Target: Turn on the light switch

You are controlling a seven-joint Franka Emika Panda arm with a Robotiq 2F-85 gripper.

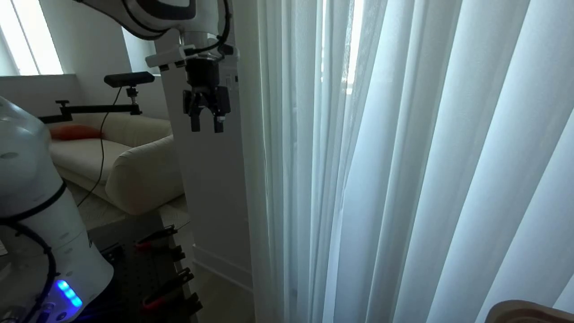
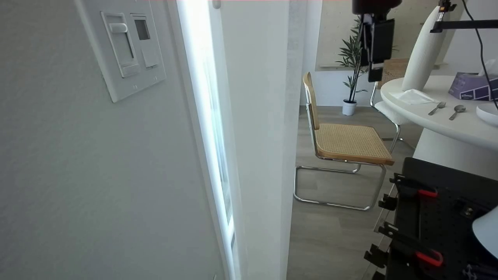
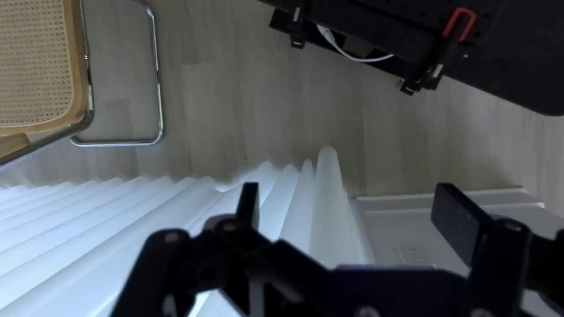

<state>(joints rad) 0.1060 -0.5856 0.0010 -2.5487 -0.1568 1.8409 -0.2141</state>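
The light switch plate point(image 2: 130, 83) is white and fixed to the grey wall in an exterior view. It holds a slider switch point(image 2: 118, 28) with its knob near the top, and beside it a paddle switch point(image 2: 149, 54) under a small dark window. In an exterior view the plate point(image 1: 231, 80) shows small and dim on the wall, just behind and beside the gripper. My black gripper point(image 1: 207, 125) hangs fingers down, open and empty, apart from the plate. It also shows in an exterior view point(image 2: 374, 70). In the wrist view its fingers point(image 3: 350, 196) are wide apart; the switch is out of view there.
A white curtain point(image 1: 403, 157) hangs beside the wall. A wall outlet point(image 3: 413, 253) sits low down. A cane chair point(image 2: 350, 142), a white round table point(image 2: 439, 120) and a sofa point(image 1: 143, 175) stand around. The robot's black base table point(image 2: 447, 202) carries red-handled clamps point(image 2: 428, 256).
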